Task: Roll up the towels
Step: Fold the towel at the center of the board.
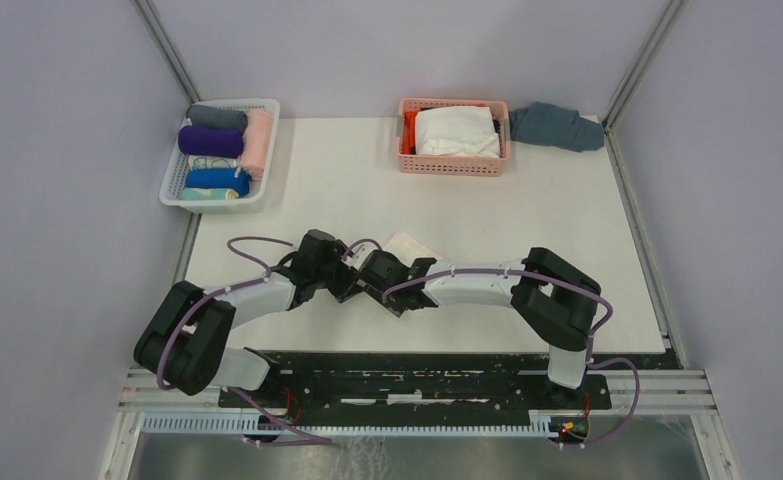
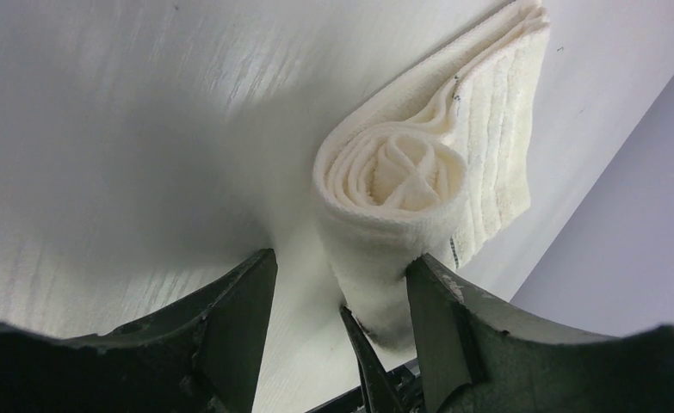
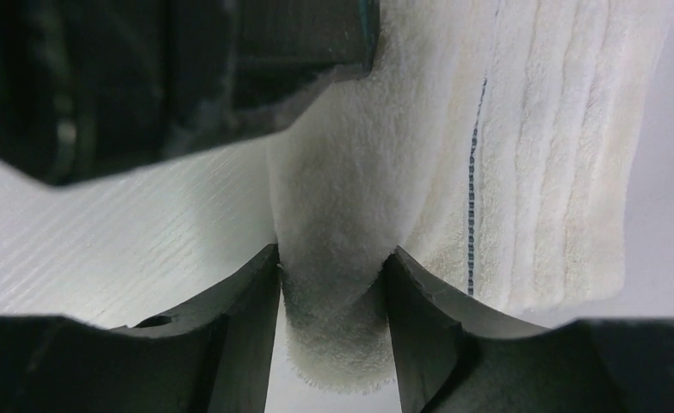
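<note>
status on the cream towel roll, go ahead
Right gripper closing on the rolled end of cream towel. Left gripper open, straddling the same roll. Tail lies flat, unrolled. Grippers nose to nose, nothing else near.

Looking down on a white, wood-grained worktop [image 1: 347, 190], carrying a white basket [image 1: 174, 177] at the far left corner, a pink basket [image 1: 454, 163] at the far edge, a teal-grey cloth [image 1: 557, 127] just beside that, and, lying near the front, a partly rolled cream towel [image 2: 393, 172].
</note>
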`<move>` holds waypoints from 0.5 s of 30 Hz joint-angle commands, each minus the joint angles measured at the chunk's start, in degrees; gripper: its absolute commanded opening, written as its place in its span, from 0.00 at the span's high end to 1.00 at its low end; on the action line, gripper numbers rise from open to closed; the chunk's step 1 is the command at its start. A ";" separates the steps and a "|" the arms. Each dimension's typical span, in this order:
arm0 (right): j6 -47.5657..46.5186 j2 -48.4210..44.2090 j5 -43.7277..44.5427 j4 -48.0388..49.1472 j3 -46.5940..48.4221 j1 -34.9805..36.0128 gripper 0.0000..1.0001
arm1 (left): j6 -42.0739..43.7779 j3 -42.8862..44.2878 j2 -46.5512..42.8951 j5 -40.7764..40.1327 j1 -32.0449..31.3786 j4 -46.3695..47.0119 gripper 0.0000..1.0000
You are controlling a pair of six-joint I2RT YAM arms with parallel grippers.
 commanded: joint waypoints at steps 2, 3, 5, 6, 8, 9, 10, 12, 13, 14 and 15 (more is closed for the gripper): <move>1.86 3.95 -3.32 -1.15 -2.59 -1.80 0.48 | 3.69 0.82 4.46 -5.48 -0.35 -6.77 0.34; 1.92 4.33 -3.82 -0.93 -2.64 -1.92 0.49 | 3.73 1.08 5.03 -5.70 -0.52 -6.74 0.34; 1.86 5.37 -5.15 -1.07 -2.20 -2.24 0.57 | 3.48 1.07 6.10 -5.77 -0.59 -6.40 0.34; 1.86 5.59 -6.38 -1.26 -1.88 -2.24 0.62 | 3.22 0.83 6.21 -5.64 -0.64 -6.33 0.34; 1.86 5.23 -10.33 -0.90 -1.81 -2.29 0.71 | 2.76 0.12 5.40 -5.39 -0.68 -6.57 0.33; 1.92 4.78 -13.24 -0.17 -2.01 -2.29 0.74 | 2.59 -0.48 4.14 -5.38 -0.64 -6.98 0.33; 1.94 4.13 -16.33 0.74 -2.22 -2.25 0.76 | 2.34 -1.08 2.42 -5.46 -0.67 -7.65 0.33; 2.13 2.75 -23.21 2.87 -3.08 -2.25 0.79 | 2.30 -2.21 -2.06 -6.50 -0.66 -9.53 0.30; 2.34 2.17 -26.05 3.86 -3.45 -2.31 0.81 | 2.32 -2.55 -4.39 -7.26 -0.68 -10.90 0.29; 2.56 1.68 -29.78 4.97 -3.78 -2.41 0.81 | 2.51 -2.92 -7.08 -8.12 -0.64 -12.57 0.27; 2.89 1.31 -32.44 5.88 -4.02 -2.67 0.82 | 2.89 -3.07 -9.76 -8.86 -0.66 -14.11 0.26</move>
